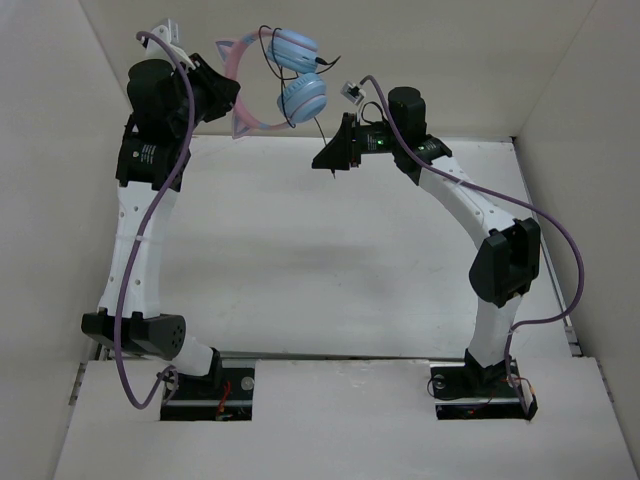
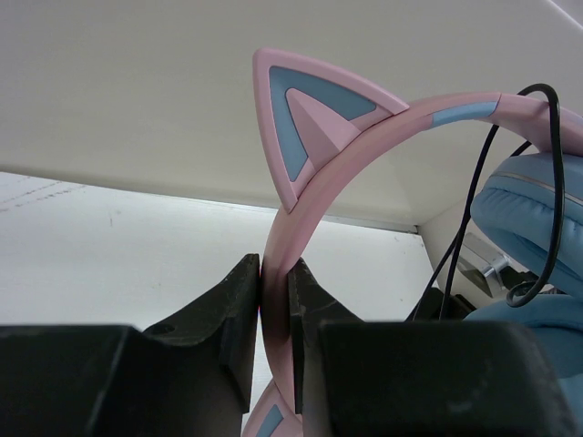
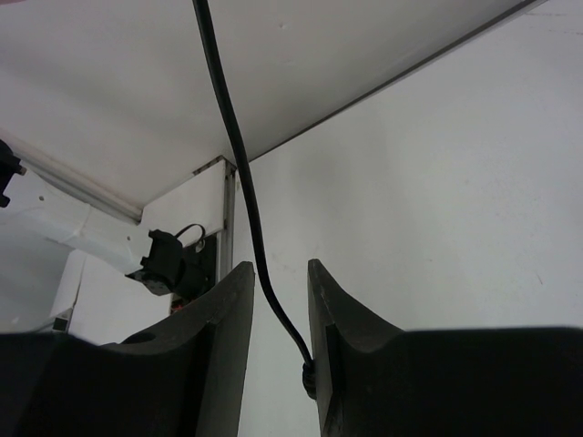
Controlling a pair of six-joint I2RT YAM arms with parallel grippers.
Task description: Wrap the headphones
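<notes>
- Plainly, the headphones point(image 1: 300, 95) are up in the air at the far end of the top view, well above the white surface point(image 1: 320, 260) and touching nothing but the left claw point(image 1: 226, 102) and their own cable point(image 1: 322, 128).
- The left claw point(image 2: 276, 300) is clamped on the pink headband point(image 2: 364, 137). Both fingers point(image 2: 239, 309) press flat on the band just below a cat ear point(image 2: 314, 118).
- The two blue ear cups point(image 1: 295, 50) sit one above the other, to the right of the left claw and close together.
- The thin black cable drops from the cups toward the right claw point(image 1: 320, 160), which points left at a lower height.
- In the right wrist view the right claw point(image 3: 278, 300) stands parted, its gap wider than the cable point(image 3: 239, 155). The cable comes down between the fingers and lies against the inner face of one finger point(image 3: 342, 346).
- The cable's lower end sticks out below the right claw.
- From the left wrist, only part of each cup point(image 2: 524, 209) shows, cut off by the frame, with a loop of cable point(image 2: 474, 182) across them.
- The second cat ear point(image 1: 243, 128) shows whole only from above.
- A small black part point(image 3: 168, 264) far off in the right wrist view is too small to name.
- Purple cables point(image 1: 135, 290) run along both arms.
</notes>
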